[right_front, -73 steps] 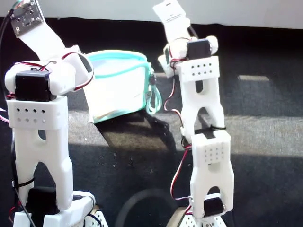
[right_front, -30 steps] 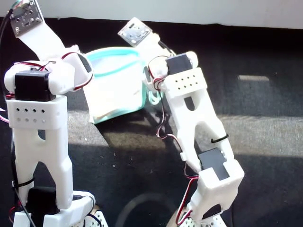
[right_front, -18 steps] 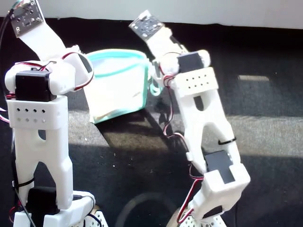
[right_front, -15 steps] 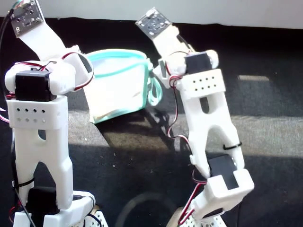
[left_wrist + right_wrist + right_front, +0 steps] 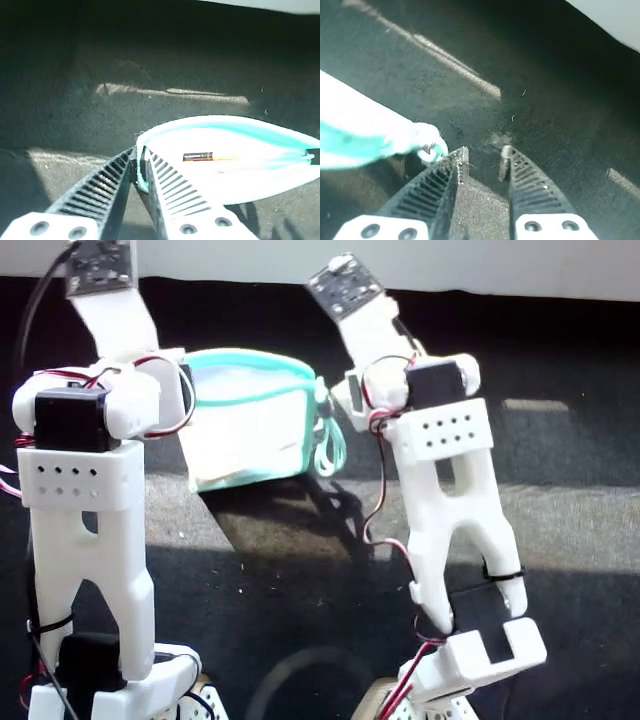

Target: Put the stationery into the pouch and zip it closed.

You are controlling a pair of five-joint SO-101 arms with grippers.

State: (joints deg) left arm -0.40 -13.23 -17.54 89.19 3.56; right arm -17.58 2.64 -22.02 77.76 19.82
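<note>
One open teal-rimmed pouch (image 5: 235, 126), we see the left gripper (image 5: 138, 165) pinched onto its left end, perhaps a pen (image 5: 205, 156) inside, right gripper (image 5: 482, 160) narrowly parted, just beside the zip pull (image 5: 431, 150)

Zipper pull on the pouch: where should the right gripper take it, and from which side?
Probably the pull tab at the pouch end, coming from the table side beyond it: it sticks out free there, beside the open right gripper.

Desk (image 5: 570, 350) covered in dark, felt-like cloth, pale wall (image 5: 520, 265) running along its far edge, broad band of sunlight (image 5: 590, 525) lying across the middle of the cloth, smaller bright streak (image 5: 530, 405) farther back, hard-edged shadows (image 5: 290, 515) cutting into the lit band
</note>
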